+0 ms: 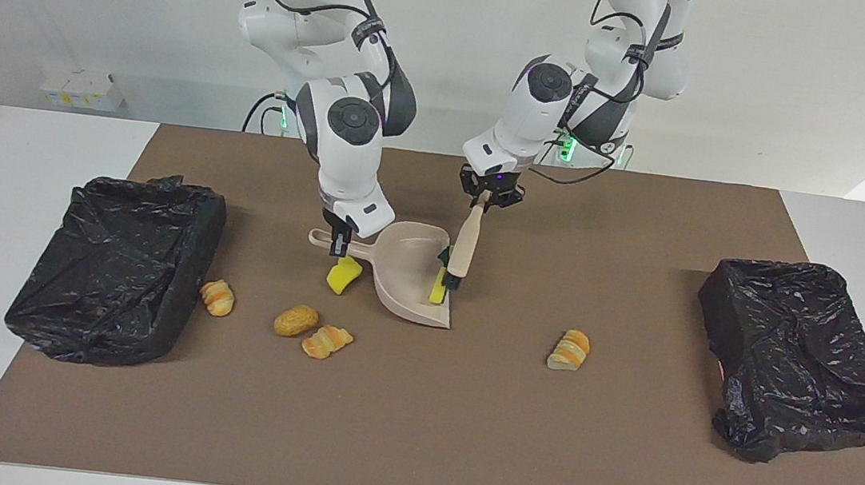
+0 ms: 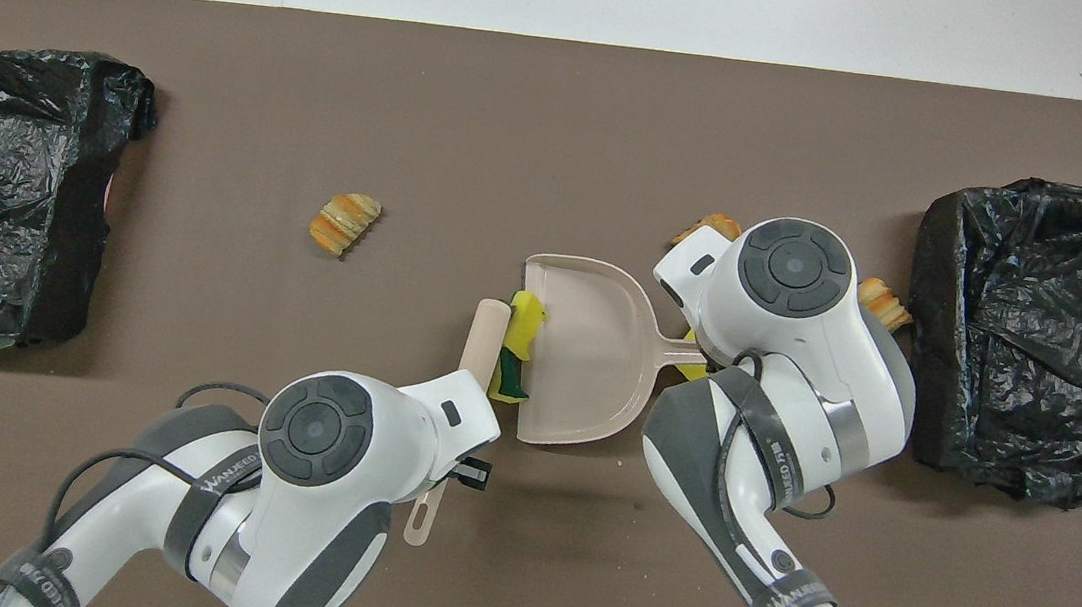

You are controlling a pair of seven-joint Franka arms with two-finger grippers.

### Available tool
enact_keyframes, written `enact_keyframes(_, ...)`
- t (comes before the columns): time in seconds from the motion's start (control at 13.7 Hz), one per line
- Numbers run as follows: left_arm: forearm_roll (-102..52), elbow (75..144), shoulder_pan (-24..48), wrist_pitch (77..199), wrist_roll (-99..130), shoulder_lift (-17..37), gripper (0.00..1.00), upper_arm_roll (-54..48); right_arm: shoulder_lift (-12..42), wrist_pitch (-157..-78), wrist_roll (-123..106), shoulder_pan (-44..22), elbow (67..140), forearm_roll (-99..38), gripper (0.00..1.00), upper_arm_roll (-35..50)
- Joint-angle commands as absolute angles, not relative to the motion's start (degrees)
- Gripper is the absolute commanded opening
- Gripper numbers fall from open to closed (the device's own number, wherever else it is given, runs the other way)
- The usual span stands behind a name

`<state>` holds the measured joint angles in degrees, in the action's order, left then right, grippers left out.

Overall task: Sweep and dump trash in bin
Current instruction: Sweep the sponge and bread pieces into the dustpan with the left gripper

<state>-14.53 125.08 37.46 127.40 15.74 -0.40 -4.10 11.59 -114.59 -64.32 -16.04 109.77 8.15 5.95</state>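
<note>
My right gripper (image 1: 338, 242) is shut on the handle of the beige dustpan (image 1: 414, 279), which rests on the mat. My left gripper (image 1: 488, 200) is shut on the beige brush (image 1: 465, 247); its bristles press two sponge pieces of trash (image 1: 439, 283), yellow and green, against the dustpan's open mouth (image 2: 537, 343). Another yellow sponge (image 1: 343, 275) lies under the dustpan handle. Three pastries (image 1: 296, 320) lie toward the right arm's end of the table. One pastry (image 1: 570, 350) lies alone toward the left arm's end. In the overhead view the right wrist hides its gripper.
Two bins lined with black bags stand at the mat's ends: one (image 1: 177, 304) at the right arm's end, beside a pastry (image 1: 218, 297), the other (image 1: 745, 324) at the left arm's end. The brown mat (image 1: 412, 433) covers the table's middle.
</note>
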Motion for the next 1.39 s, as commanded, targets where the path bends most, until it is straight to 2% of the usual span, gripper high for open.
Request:
enact_keyframes(0.0,-15.64,119.89,37.62,125.95,16.26,2.11,0.00,-3.16,10.28,-115.75,-63.63,-16.17,111.62,8.70,0.00,6.06)
enact_keyframes(0.51,-15.47,117.25,34.64,121.22,19.78,-0.43,0.00,-2.64,10.37,-115.84,-63.54,-16.08,111.45,8.70,0.00,6.06)
enact_keyframes(0.81,-14.24,116.37,28.41,117.25,18.81,0.00,0.00,-2.64,10.46,-115.84,-63.54,-16.08,111.45,8.70,0.00,6.06)
enact_keyframes(1.32,-3.80,116.37,12.94,113.91,4.59,0.97,0.00,-2.64,10.46,-115.93,-63.63,-16.08,111.45,8.79,0.00,6.06)
